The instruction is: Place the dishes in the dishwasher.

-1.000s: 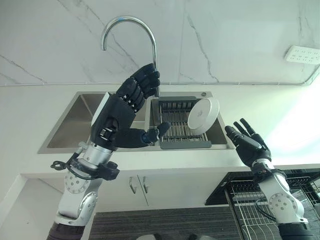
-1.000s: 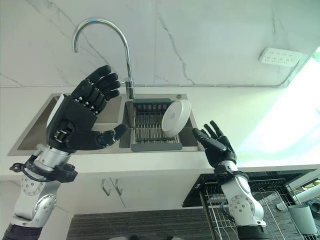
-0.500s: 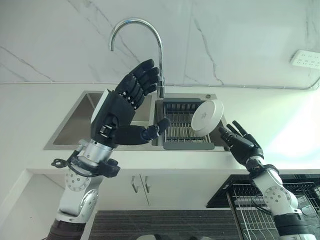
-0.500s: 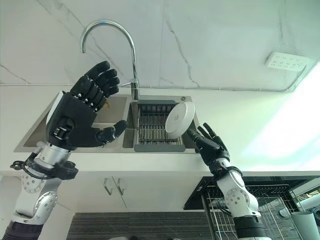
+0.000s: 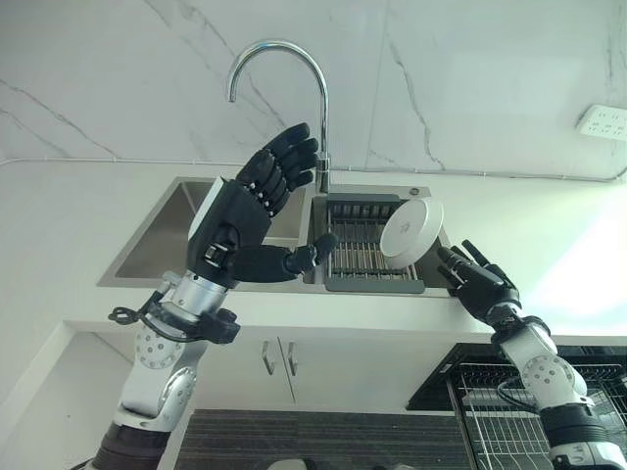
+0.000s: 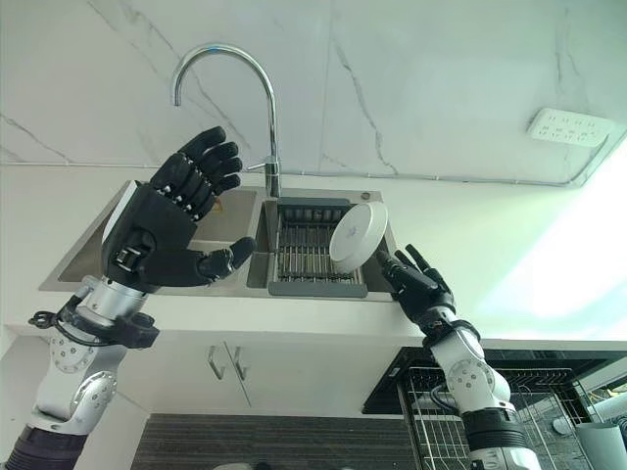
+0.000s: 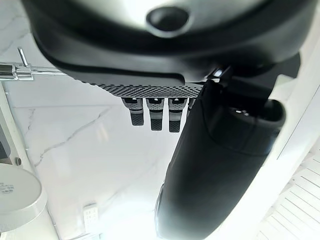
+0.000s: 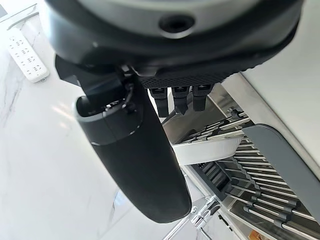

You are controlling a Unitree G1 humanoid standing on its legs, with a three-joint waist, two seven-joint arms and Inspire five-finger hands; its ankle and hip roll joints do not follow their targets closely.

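Marble wall [image 5: 470, 69] is seen behind the sink [image 5: 167, 230]; no legible writing. Left hand [image 5: 240, 220] is spread, empty; right hand [image 5: 480, 284], fingers straight, beside the plate [image 5: 409, 228].

Open air lies between the right hand [image 5: 477, 282] and the plate [image 5: 409, 228]; rack [image 5: 364, 257] bars crowd beneath.

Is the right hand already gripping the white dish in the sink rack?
No. The right hand is open beside the white dish, which leans in the rack.
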